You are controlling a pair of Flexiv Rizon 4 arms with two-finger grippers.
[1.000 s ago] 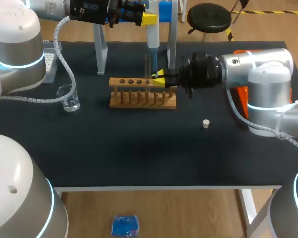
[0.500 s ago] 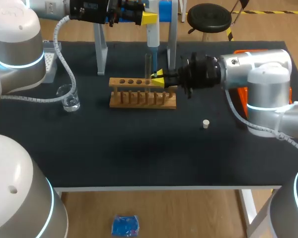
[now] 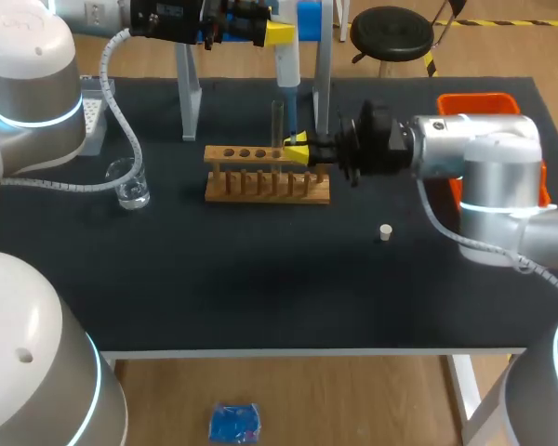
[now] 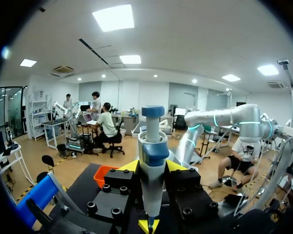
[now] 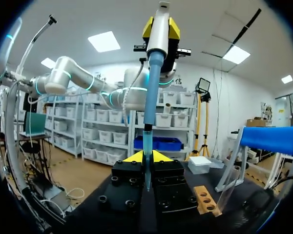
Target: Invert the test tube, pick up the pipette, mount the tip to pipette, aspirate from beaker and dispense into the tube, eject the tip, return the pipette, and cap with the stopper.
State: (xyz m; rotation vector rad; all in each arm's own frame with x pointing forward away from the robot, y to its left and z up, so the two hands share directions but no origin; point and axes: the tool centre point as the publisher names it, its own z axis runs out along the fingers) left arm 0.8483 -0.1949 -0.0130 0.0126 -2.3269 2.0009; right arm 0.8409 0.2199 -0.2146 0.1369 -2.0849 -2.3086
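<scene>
The near half of the black table lies open, bearing just the white stopper, well apart from the wooden rack; the beaker stands near the left edge, the orange bin at the right edge. The right gripper is clamped on the pipette tip, beside the upright test tube at the rack's right half; the left gripper, closed on the pipette, holds it directly above, lower end pointing down at the tip.
</scene>
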